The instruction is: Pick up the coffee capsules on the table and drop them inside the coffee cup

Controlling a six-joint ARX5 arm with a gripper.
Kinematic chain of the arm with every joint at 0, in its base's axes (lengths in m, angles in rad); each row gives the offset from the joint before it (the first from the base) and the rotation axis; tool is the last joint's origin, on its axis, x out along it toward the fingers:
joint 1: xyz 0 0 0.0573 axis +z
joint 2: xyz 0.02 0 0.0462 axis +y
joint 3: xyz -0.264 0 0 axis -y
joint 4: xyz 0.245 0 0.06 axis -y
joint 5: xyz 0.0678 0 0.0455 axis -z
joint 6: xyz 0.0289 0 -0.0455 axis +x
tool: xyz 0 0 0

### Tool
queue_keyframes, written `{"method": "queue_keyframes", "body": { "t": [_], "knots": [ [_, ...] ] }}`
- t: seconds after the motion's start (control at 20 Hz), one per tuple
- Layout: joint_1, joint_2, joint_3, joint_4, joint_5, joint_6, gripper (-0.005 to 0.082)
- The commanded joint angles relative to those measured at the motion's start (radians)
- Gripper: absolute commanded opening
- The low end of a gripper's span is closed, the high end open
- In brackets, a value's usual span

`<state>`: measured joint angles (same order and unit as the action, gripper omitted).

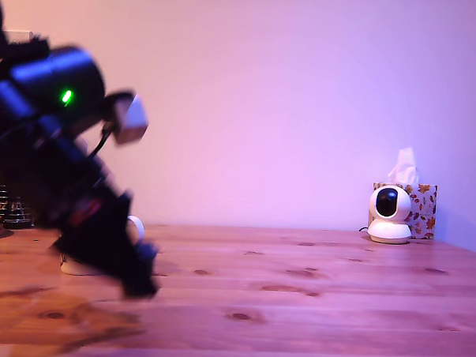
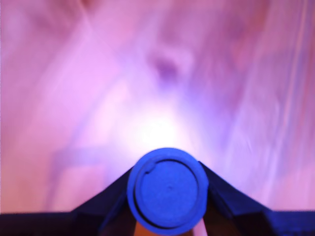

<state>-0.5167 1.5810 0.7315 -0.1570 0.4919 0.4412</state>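
Observation:
In the wrist view, a blue coffee capsule (image 2: 167, 194) shows its round flat face. It is pinched between the black fingers (image 2: 106, 199) of my gripper (image 2: 168, 206), which is shut on it above the blurred wooden table. In the exterior view the arm is motion-blurred at the left, and the gripper (image 1: 138, 283) points down close over the table. The white coffee cup (image 1: 135, 226) stands behind the arm. Only its handle and a piece of its base show. No other capsules are in view.
The wooden table (image 1: 311, 308) runs across the exterior view. A white round camera (image 1: 390, 213) and a patterned tissue box (image 1: 423, 209) stand at the back right. A dark wire-mesh holder (image 1: 7, 208) sits at the far left edge.

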Motion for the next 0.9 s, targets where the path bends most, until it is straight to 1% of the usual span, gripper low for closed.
{"method": "queue_keyframes", "body": {
  "t": [0.0,0.2,0.35,0.45,0.65,0.75,0.85],
  "knots": [
    [0.001,-0.043,0.021,0.002,-0.002,-0.011,0.0231],
    [0.026,-0.108,0.075,0.004,-0.015,-0.08,0.0231],
    [0.052,-0.159,0.106,0.008,-0.032,-0.115,0.0231],
    [0.076,-0.189,0.125,0.009,-0.066,-0.129,0.0231],
    [0.135,-0.228,0.145,0.01,-0.13,-0.14,0.0231],
    [0.163,-0.228,0.156,0.008,-0.15,-0.184,0.0231],
    [0.185,-0.228,0.161,0.008,-0.171,-0.211,0.0231]
  ]
}}
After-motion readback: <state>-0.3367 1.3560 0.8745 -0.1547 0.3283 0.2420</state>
